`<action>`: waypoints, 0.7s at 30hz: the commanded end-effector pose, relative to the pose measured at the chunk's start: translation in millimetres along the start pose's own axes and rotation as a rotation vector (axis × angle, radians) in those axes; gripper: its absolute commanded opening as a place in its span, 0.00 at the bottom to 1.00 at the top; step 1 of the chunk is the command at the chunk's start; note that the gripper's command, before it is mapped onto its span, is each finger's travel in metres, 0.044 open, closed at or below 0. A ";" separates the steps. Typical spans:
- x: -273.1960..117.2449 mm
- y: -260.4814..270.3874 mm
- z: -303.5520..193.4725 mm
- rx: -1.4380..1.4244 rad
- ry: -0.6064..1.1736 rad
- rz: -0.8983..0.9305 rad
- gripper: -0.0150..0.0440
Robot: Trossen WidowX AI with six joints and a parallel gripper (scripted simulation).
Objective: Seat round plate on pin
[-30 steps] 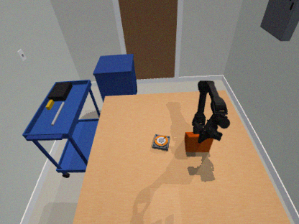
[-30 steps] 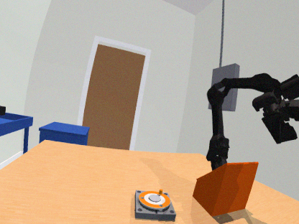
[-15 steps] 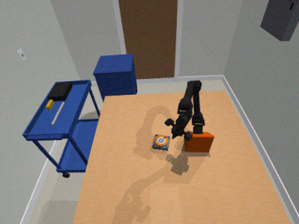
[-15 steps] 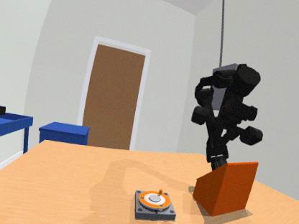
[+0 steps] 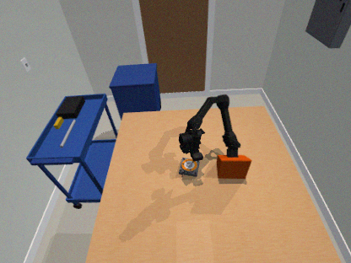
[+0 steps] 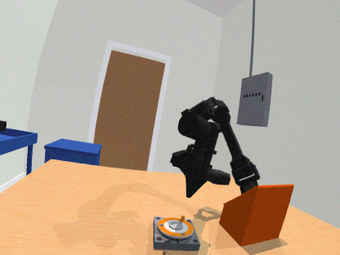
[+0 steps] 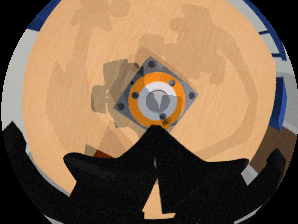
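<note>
The round plate [image 5: 183, 165] [image 6: 188, 232] [image 7: 132, 102], an orange ring with a pale middle, sits around the grey post [image 6: 176, 225] [image 7: 158, 101] on the square grey base [image 5: 194, 173] [image 6: 176, 245] [image 7: 188, 91]. In the exterior view the plate stands slightly above the base, and its orange tab [image 6: 182, 219] points to the back. In the wrist view the tab's side is shadowed and partly behind the fingertips; I cannot make out the pin. My gripper [image 5: 197, 156] [image 6: 189, 195] [image 7: 154, 129] is shut and empty, in the air above and behind the plate, apart from it.
An orange block [image 5: 232, 169] [image 6: 267, 212] stands to the right of the base, beside the arm's foot. A blue cart [image 5: 84, 126] stands left of the table [image 5: 148, 228], and a blue cabinet [image 5: 135, 77] [image 6: 73, 147] behind it.
</note>
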State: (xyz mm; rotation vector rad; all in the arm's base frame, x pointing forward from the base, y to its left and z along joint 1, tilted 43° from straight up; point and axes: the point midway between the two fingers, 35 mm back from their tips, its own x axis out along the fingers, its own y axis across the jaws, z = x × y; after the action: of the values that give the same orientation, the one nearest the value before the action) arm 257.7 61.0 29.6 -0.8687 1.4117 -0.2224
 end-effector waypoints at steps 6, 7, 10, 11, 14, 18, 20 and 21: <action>42.4 -48.7 -27.0 0.247 0.152 -0.023 0.25; 42.6 -49.9 -26.0 0.247 0.152 -0.023 0.25; 46.2 -49.9 -26.2 0.247 0.152 -0.022 0.25; 49.5 -49.9 -26.4 0.247 0.152 -0.022 0.25; 64.1 -50.0 -27.9 0.247 0.152 -0.022 0.25; 83.7 -50.8 -31.3 0.247 0.152 -0.024 0.25; 89.6 -51.4 -32.4 0.247 0.152 -0.025 0.25; 90.4 -51.7 -32.3 0.247 0.152 -0.025 0.25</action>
State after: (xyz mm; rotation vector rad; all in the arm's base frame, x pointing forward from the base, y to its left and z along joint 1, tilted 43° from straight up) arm 266.6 -35.9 3.1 -0.6652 1.4697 -0.4799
